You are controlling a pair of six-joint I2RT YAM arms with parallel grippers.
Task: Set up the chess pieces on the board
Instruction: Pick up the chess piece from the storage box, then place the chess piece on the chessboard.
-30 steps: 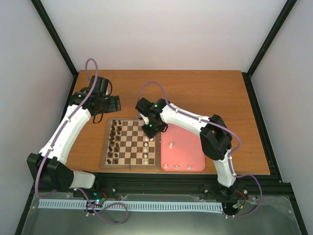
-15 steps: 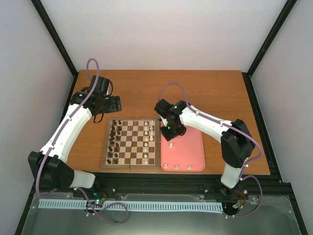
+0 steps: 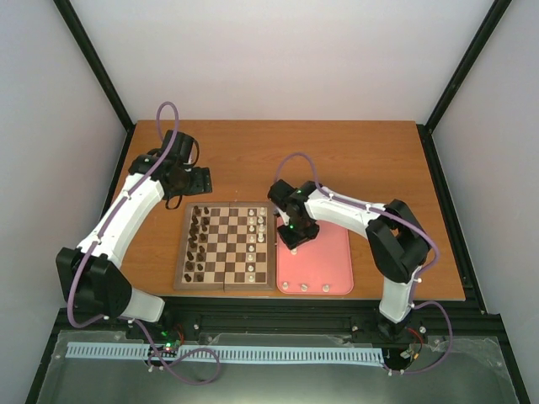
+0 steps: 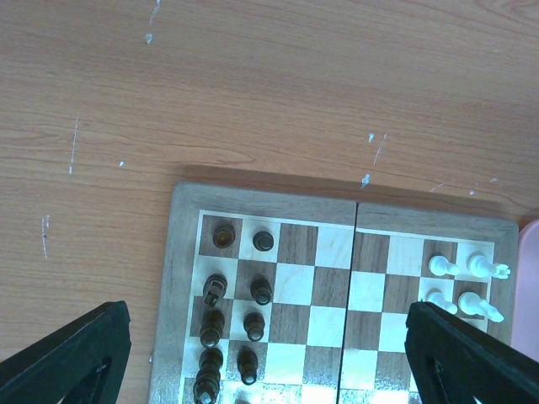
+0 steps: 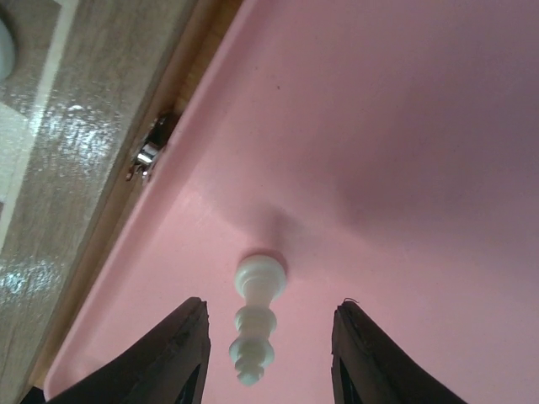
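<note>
Top external: some white chess pieces (image 3: 258, 225) stand on the board (image 3: 181, 252); others wait beside it on the pink tray (image 3: 333, 252). The right fingers (image 5: 168, 353) are spread around one tray piece (image 5: 257, 324), and the left fingers (image 4: 76, 353) are spread and empty.

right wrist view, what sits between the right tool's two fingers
One cream-white chess piece, on the pink tray, bare tray showing either side; the right tool is not touching it. The right wrist view shows this.
</note>
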